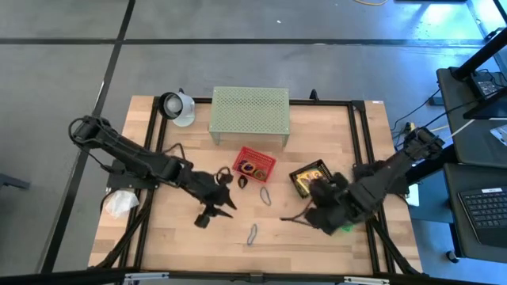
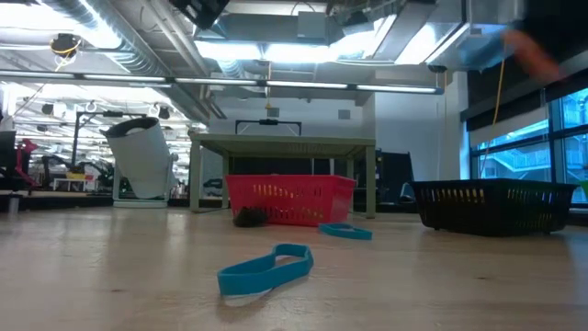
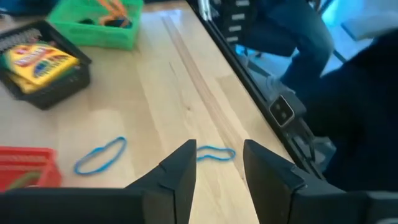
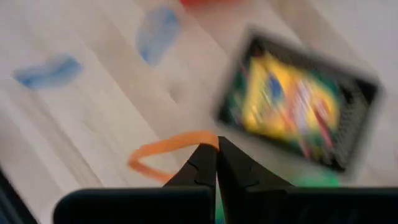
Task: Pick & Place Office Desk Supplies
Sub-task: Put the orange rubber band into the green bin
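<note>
My left gripper (image 3: pixel 217 150) stands open above the table's middle (image 1: pixel 224 207), with nothing between its fingers; a blue loop (image 3: pixel 216 153) lies on the wood beyond them. A second blue loop (image 3: pixel 99 155) lies near the red basket (image 1: pixel 254 164). My right gripper (image 4: pixel 216 146) is shut on an orange loop (image 4: pixel 163 151), in front of the black basket (image 1: pixel 309 179) that holds a yellow crayon box (image 4: pixel 292 106). The view is blurred. My right gripper pinches one end of the orange loop (image 4: pixel 204 138) between its two fingertips, coming from above and slanting down. The rest of the loop trails away from the fingers, above the wood; whether any of it touches the table I cannot tell.
A pale green perforated shelf (image 1: pixel 249 113) stands at the far middle, a white cup-like thing (image 1: pixel 176 107) at the far left. A green basket (image 3: pixel 93 22) sits under my right arm. A white wad (image 1: pixel 120 203) lies by the left edge. Bare wood lies near the front edge.
</note>
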Tool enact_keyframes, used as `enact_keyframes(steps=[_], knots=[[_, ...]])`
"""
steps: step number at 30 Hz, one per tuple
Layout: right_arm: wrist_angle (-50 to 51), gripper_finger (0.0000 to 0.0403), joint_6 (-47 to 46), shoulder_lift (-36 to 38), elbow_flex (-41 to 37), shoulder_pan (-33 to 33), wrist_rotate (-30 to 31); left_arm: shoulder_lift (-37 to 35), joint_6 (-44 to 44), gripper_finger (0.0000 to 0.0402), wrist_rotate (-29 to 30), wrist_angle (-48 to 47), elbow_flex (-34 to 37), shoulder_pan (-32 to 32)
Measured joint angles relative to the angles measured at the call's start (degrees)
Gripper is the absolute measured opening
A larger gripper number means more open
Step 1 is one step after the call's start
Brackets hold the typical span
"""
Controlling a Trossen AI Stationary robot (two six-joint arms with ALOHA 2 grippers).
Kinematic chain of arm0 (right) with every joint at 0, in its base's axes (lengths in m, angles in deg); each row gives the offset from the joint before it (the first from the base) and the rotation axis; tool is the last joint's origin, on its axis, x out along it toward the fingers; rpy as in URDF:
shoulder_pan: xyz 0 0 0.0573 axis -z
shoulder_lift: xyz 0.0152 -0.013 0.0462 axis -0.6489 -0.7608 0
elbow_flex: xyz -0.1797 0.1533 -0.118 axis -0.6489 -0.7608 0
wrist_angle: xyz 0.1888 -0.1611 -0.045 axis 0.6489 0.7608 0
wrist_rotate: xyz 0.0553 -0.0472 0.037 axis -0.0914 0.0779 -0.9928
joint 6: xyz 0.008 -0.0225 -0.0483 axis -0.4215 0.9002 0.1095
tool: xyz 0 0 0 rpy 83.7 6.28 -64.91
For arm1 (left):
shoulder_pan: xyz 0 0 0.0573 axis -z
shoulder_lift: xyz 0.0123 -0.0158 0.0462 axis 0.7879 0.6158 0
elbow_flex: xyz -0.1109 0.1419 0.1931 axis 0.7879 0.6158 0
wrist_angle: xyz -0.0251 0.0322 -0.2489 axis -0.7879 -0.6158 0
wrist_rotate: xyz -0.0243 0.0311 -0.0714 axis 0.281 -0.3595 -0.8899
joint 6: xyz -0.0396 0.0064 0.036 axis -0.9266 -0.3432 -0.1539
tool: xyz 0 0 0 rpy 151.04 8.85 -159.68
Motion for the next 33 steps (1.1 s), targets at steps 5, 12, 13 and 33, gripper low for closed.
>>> enact_keyframes(steps=[5,12,13,33], knots=[[13.4,0.0000,-15.2,0.0,0.0,-6.0,-7.5,3.3,0.1,0.0119,0.5,1.4,0.0,1.7],[22.5,0.0000,-26.7,-0.1,-0.1,-11.5,-12.4,8.1,0.2,0.0117,0.7,3.4,0.0,2.7],[22.4,0.0000,-27.2,-0.1,-0.2,-11.9,-12.4,8.7,0.4,0.0116,0.7,3.9,0.0,2.9],[12.8,0.0000,-28.8,-0.2,-11.5,-11.3,-22.1,17.6,16.5,0.0111,6.1,5.9,-6.2,6.2]])
